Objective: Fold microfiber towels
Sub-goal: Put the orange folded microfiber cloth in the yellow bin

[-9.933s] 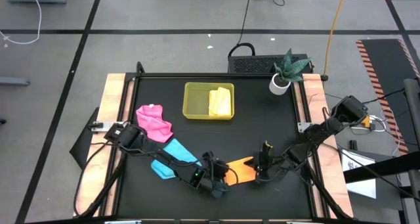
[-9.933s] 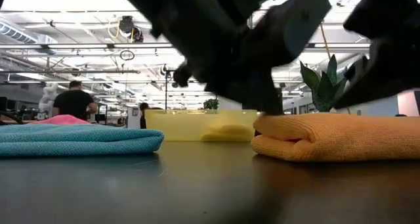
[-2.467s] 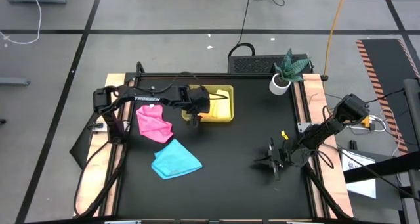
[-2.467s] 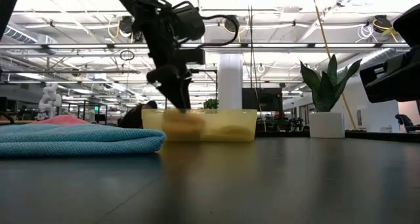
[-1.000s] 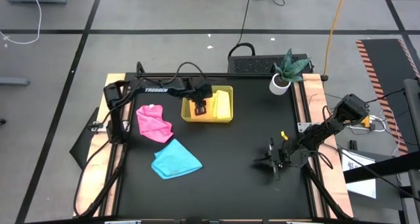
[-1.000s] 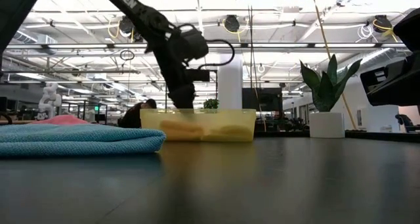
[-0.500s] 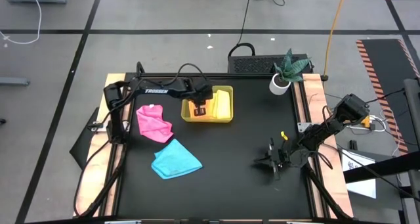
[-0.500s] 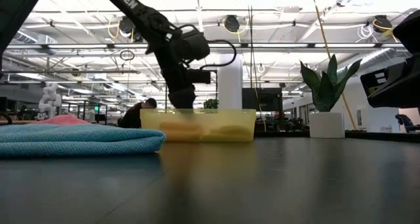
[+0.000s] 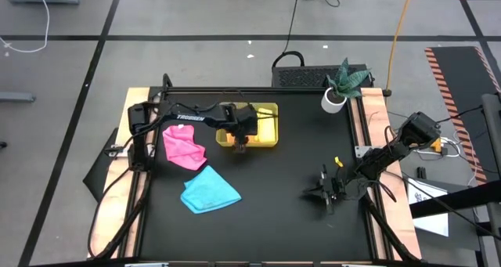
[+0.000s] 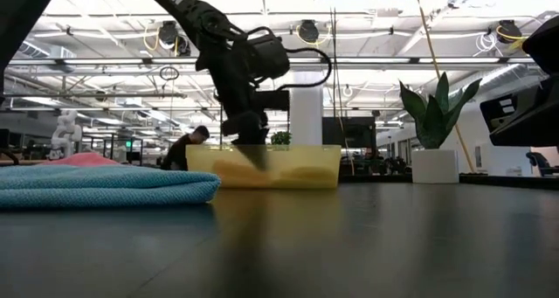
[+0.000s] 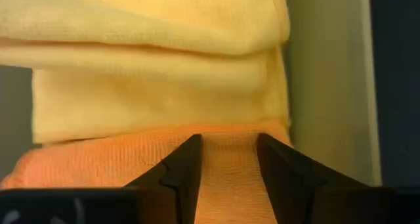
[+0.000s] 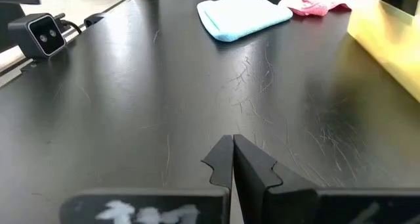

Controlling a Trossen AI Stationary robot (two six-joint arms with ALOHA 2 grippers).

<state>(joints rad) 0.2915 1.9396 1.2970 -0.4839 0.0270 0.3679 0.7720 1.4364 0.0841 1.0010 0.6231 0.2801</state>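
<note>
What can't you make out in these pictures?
- Orange towel: high view, the left gripper covers it in the tray.
- Pink towel: low view, mostly hidden behind the blue towel.
- Yellow towel: left wrist view, cut off by the picture's edges.

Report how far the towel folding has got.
Done: the folded yellow towel lies in the tray, with the folded orange towel beside it. In hand: the left gripper hangs over the orange towel with its fingers apart; whether it grips cloth cannot be told. Left: the blue towel and the crumpled pink towel lie on the table. The right gripper waits shut above the table.
</note>
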